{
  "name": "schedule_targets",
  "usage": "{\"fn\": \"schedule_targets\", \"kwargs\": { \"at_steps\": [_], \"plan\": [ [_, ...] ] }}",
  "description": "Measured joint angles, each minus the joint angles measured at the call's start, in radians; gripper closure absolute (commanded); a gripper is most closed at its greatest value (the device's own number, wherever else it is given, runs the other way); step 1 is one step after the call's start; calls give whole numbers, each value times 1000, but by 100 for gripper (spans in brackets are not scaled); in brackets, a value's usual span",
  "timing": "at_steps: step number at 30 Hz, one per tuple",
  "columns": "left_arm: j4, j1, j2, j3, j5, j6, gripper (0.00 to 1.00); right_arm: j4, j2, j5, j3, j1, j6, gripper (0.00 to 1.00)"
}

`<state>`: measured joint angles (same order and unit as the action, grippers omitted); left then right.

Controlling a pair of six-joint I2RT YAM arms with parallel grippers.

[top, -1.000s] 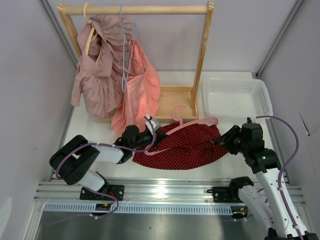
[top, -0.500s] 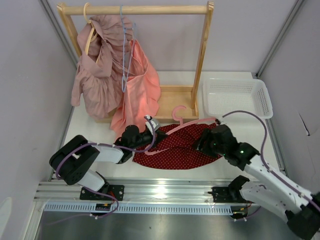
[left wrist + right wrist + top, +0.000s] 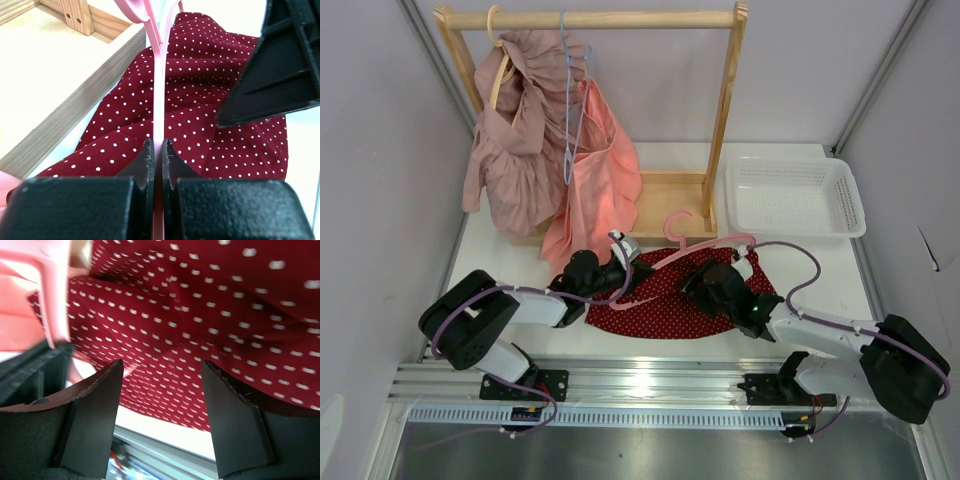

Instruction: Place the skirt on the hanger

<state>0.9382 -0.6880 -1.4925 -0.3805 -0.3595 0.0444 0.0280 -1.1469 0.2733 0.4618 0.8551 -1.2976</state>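
The dark red polka-dot skirt [image 3: 665, 300] lies flat on the table in front of the wooden rack; it fills the left wrist view [image 3: 200, 90] and the right wrist view [image 3: 200, 315]. The pink hanger [image 3: 705, 243] lies across its top edge, hook by the rack base. My left gripper [image 3: 623, 270] is shut on the hanger's left arm [image 3: 159, 100]. My right gripper [image 3: 692, 283] is open, low over the skirt's middle, its fingers [image 3: 95, 410] apart above the cloth with nothing between them. The pink hanger also shows blurred in the right wrist view [image 3: 52, 295].
A wooden rack [image 3: 725, 110] at the back holds a dusty-pink ruffled garment [image 3: 515, 140], a salmon-pink garment [image 3: 600, 170] and a light blue wire hanger [image 3: 568, 110]. A white basket [image 3: 795, 195] stands at the back right. The rack's wooden base [image 3: 60, 75] is close to the left gripper.
My right arm has swung left from the skirt's right edge to over its middle. The left gripper, hanger and skirt have stayed put.
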Motion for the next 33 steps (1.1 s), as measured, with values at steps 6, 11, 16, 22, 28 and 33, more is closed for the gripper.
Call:
{"fn": "schedule_targets", "kwargs": {
  "at_steps": [6,11,16,22,28,33],
  "plan": [
    [-5,0,0,-3,2,0,100,-151,-66,76,-12,35,-105,35],
    [-6,0,0,-4,2,0,100,-214,-146,101,-13,48,-157,42],
    [-9,0,0,-7,2,0,100,-225,-161,114,-13,58,-178,44],
    [-14,-1,0,-9,5,0,100,-204,-138,136,-14,71,-180,40],
    [-18,-1,0,-12,7,0,100,-201,-123,153,-31,90,-193,43],
    [-21,-1,0,-14,8,0,100,-201,-126,158,-37,97,-196,44]
  ]
}}
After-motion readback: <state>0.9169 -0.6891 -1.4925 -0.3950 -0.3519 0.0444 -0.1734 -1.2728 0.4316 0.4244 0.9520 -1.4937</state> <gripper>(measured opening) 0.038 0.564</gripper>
